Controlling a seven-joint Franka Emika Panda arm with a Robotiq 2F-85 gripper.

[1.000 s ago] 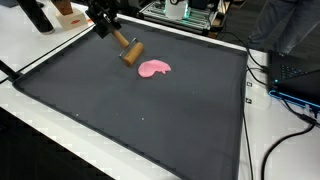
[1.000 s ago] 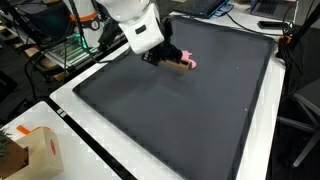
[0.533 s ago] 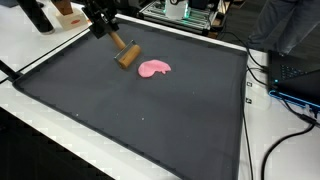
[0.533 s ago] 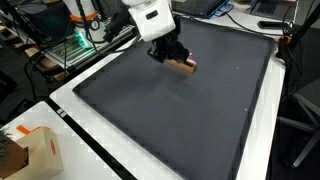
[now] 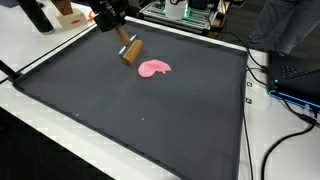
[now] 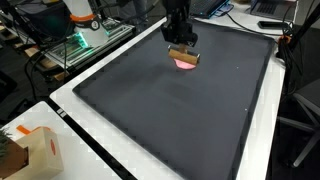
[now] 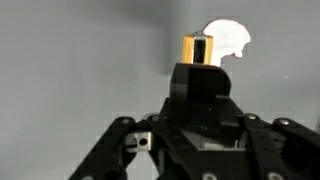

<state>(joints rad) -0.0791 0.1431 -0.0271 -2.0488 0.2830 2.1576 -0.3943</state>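
My gripper [image 5: 111, 20] is shut on the wooden handle of a tool with a wooden roller head [image 5: 130, 52]. It holds the tool above the far part of a black mat [image 5: 120, 110]. A flat pink piece [image 5: 154, 68] lies on the mat just beside the head. In an exterior view the gripper [image 6: 180, 33] hangs upright with the head [image 6: 183, 54] right over the pink piece [image 6: 186, 66]; whether they touch I cannot tell. In the wrist view the head [image 7: 197, 48] points away from the gripper [image 7: 200, 88], with the pale piece [image 7: 230, 40] beyond it.
The mat [image 6: 170, 110] lies on a white table [image 5: 40, 50]. A cardboard box [image 6: 35, 150] stands at one corner. Cables and a laptop [image 5: 295, 80] lie beside the mat. Equipment racks [image 6: 85, 45] stand behind it.
The gripper has risen a little, keeping the tool near the pink piece, and turned more upright. The pink piece has not moved.
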